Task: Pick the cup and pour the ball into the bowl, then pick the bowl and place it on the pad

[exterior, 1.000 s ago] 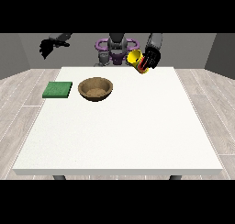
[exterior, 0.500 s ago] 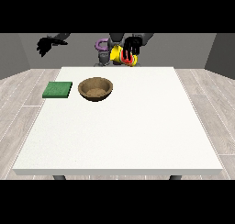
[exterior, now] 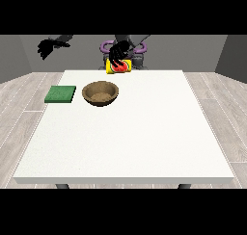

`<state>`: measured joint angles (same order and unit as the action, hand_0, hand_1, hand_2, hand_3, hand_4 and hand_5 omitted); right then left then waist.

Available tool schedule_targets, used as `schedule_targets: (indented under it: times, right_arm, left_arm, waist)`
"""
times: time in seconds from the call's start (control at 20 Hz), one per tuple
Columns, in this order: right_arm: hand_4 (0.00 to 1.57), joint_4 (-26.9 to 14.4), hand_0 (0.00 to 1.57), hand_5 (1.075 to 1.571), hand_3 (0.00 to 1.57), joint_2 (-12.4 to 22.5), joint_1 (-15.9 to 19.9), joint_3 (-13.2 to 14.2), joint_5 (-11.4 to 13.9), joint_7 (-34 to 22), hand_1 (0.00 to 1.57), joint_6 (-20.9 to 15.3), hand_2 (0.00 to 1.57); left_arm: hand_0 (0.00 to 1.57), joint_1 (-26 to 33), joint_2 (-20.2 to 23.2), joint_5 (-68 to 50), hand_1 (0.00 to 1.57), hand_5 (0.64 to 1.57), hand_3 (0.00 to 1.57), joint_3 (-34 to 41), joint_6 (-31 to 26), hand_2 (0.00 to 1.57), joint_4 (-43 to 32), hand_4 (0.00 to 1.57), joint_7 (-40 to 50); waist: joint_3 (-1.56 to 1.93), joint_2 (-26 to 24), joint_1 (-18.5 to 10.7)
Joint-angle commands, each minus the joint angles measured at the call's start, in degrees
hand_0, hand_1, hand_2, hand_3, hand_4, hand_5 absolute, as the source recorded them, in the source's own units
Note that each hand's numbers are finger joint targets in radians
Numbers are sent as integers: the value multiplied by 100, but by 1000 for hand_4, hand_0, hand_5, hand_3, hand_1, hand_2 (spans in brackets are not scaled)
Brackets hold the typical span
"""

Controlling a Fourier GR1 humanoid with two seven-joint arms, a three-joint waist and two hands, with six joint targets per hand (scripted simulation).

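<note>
A yellow cup (exterior: 119, 67) with red on it hangs tilted on its side above the table's far edge, just behind and to the right of the brown wooden bowl (exterior: 100, 93). The hand at the view's right (exterior: 117, 51), now near the middle, is curled over the cup from above. I cannot make out the ball apart from the cup. The bowl stands upright on the table, and the green pad (exterior: 61, 94) lies flat to its left. The hand at the view's left (exterior: 48, 47) is raised high beyond the table's far left corner, fingers relaxed and holding nothing.
The white table (exterior: 140, 133) stretches wide towards the camera in front of the bowl and pad. The robot's torso (exterior: 126, 46) stands behind the far edge.
The hand with the cup has swung leftward from the view's right towards the bowl, and the cup has tipped further onto its side. The raised hand at the left has barely moved.
</note>
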<state>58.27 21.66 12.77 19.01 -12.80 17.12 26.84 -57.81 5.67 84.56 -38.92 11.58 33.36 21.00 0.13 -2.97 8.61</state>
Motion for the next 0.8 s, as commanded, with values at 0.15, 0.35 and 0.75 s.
schedule_targets:
  times: [0.15, 0.35, 0.75]
  right_arm:
    - [0, -226, 0, 1571, 0, 215, -21, 183, -36, 31, 0, 13, 0]
    - [0, -71, 0, 1570, 0, 94, 52, 77, -70, -87, 0, 8, 0]
    - [0, -199, 0, 1567, 0, 15, -108, 256, -173, -397, 0, -338, 0]
  left_arm:
    - [1457, 51, -234, 1069, 1457, 1178, 1571, -914, -719, 1571, -104, 1509, -62]
    - [1446, -158, -347, 1244, 1446, 1129, 1571, -669, -1092, 1571, -49, 1529, -193]
    - [1301, 424, -279, -1027, 1301, 1190, 1571, 1749, 333, 1571, 980, 1571, 232]
  waist:
    - [-9, -144, -249]
    - [-13, -83, -157]
    - [-73, -104, -857]
